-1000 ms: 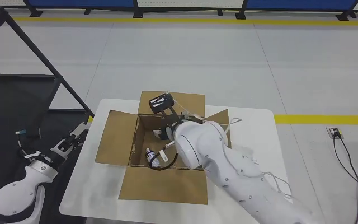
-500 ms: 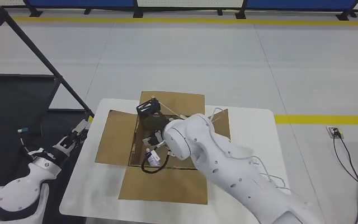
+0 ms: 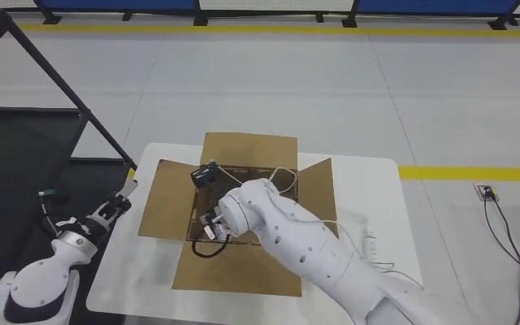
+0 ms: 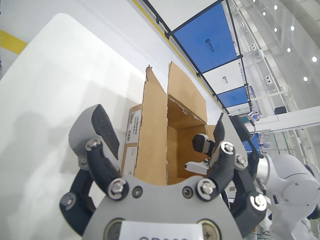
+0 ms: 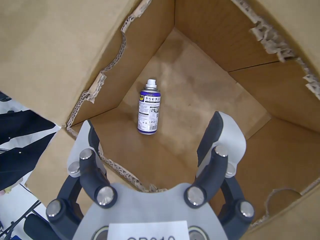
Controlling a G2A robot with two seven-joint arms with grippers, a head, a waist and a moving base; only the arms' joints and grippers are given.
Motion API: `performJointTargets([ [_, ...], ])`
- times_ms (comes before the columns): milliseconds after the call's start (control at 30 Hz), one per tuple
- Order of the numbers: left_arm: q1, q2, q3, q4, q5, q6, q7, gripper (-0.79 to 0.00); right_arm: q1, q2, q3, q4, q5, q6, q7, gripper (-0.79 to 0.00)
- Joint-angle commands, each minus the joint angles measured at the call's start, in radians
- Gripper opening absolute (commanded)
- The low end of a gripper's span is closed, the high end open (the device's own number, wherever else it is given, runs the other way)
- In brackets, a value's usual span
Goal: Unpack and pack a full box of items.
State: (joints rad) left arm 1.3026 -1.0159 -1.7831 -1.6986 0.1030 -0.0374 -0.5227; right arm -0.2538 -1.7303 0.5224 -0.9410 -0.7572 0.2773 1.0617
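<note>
While at box [image 5: 212, 26] rim, right tool [image 5: 153, 121] agape above can [image 5: 149, 106].

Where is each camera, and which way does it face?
Top: above the arms, looking down on white table and open brown cardboard box; left arm, right arm show.
Left wrist: at the table's edge, facing the box; open left gripper shows.
Right wrist: over the box, facing a purple spray can inside; open right gripper shows.
All share the box.

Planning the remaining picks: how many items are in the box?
1. A spray can lies on the floor of the box, near one corner, below the open right claw. The floor nearest the claw is hidden, so more could be there.
</note>
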Motion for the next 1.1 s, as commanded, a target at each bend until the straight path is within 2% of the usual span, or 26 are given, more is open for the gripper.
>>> performJointTargets([
  [0,0.001,0.001,0.003,-0.003,0.017,0.011,-0.002,0.000,0.023,-0.034,-0.023,0.089,0.033,-0.010,-0.015,0.000],
  [300,-0.010,0.004,0.029,-0.003,0.058,0.024,-0.026,0.000,0.096,-0.167,-0.075,0.413,0.143,-0.086,-0.025,0.000],
  [600,-0.020,0.007,0.036,-0.002,0.065,0.025,-0.047,0.000,0.101,-0.260,-0.088,0.613,0.191,-0.147,-0.055,0.000],
  [700,-0.022,0.007,0.034,-0.006,0.059,0.024,-0.050,0.000,0.103,-0.276,-0.089,0.651,0.196,-0.167,-0.052,0.000],
  [933,-0.031,0.009,0.038,-0.008,0.058,0.027,-0.050,0.000,0.096,-0.279,-0.094,0.669,0.206,-0.198,-0.042,0.000],
  [1067,-0.036,0.009,0.040,-0.009,0.058,0.024,-0.048,0.000,0.086,-0.279,-0.100,0.675,0.198,-0.190,-0.086,0.000],
])
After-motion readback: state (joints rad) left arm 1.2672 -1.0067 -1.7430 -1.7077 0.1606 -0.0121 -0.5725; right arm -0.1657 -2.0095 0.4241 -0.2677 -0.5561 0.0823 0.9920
